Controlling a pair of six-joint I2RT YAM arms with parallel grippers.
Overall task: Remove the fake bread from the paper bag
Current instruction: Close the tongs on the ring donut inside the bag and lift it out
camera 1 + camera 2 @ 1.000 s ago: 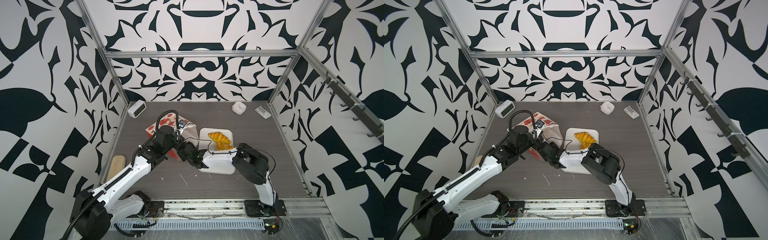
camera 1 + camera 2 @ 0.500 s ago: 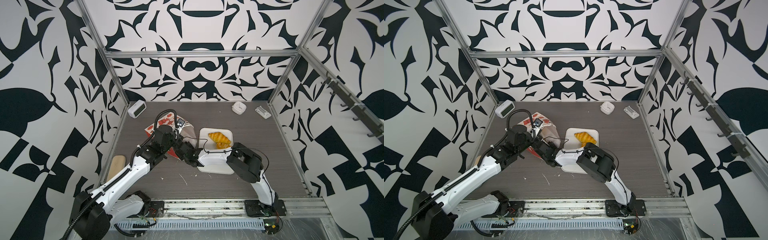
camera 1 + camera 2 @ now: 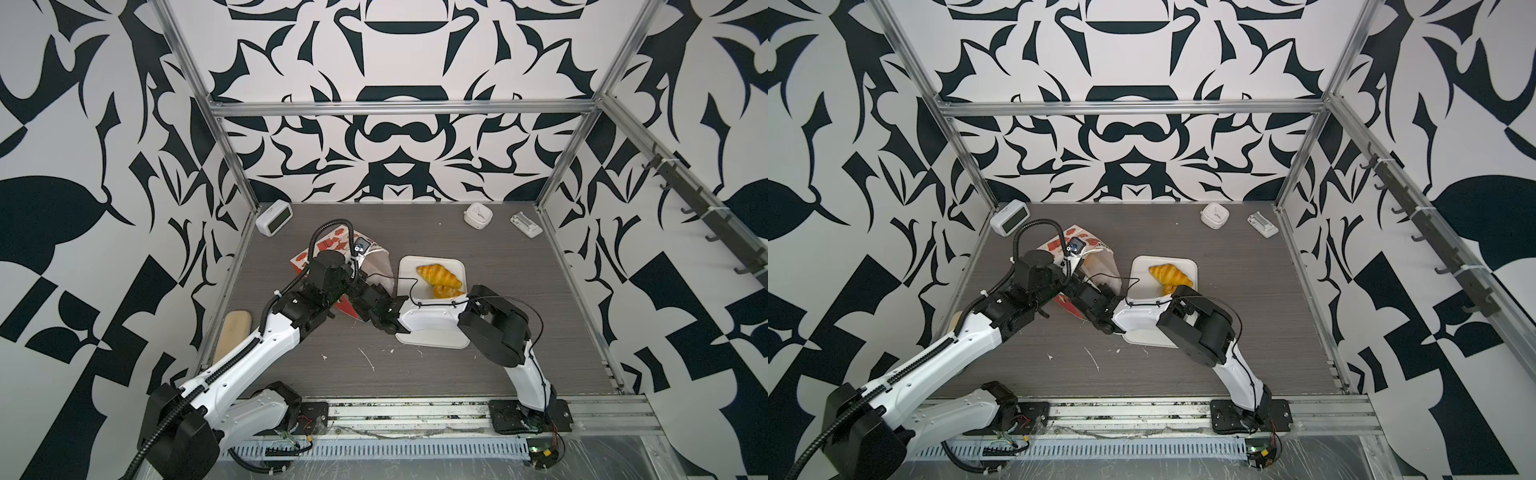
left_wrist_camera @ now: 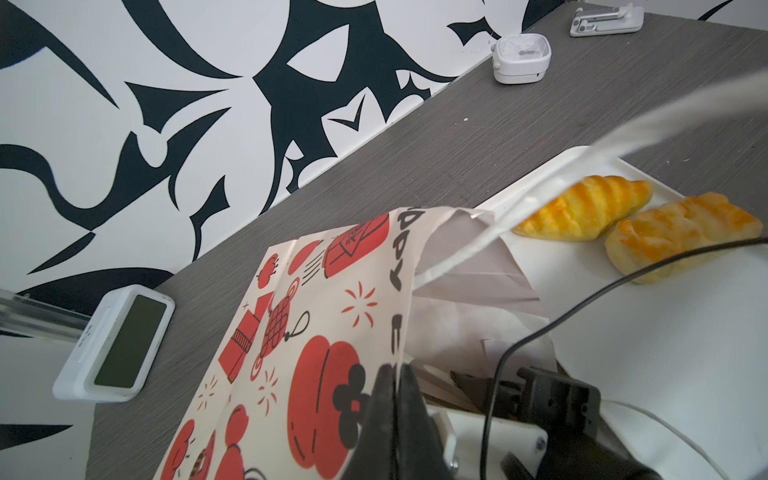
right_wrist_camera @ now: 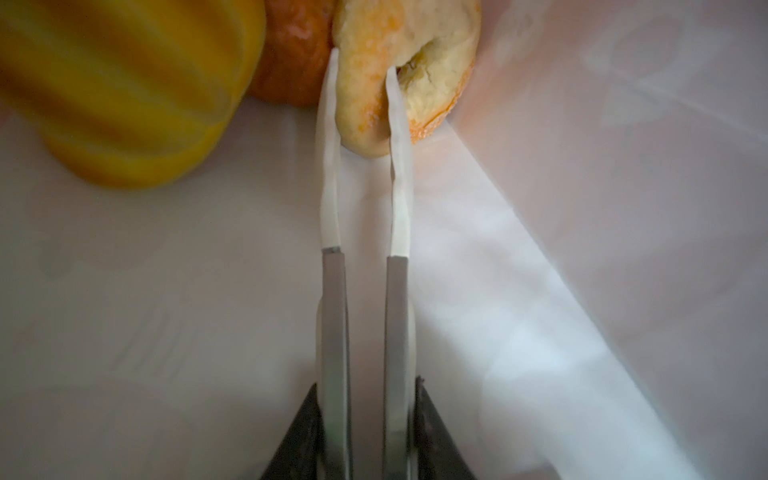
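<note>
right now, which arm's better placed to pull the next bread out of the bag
Right. The right gripper is inside the paper bag, pinching one side of the ring doughnut. The left gripper is shut on the bag's edge.

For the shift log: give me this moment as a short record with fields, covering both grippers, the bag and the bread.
left gripper: shut on the bag at its rim
right gripper: deep inside bag, shut on doughnut, one finger through the hole
in bag: doughnut, bun, darker pastry behind them
on tray: croissant and a flatter pastry beside it
bag mouth: faces the tray
next, likely: pull the doughnut out toward the tray
</note>
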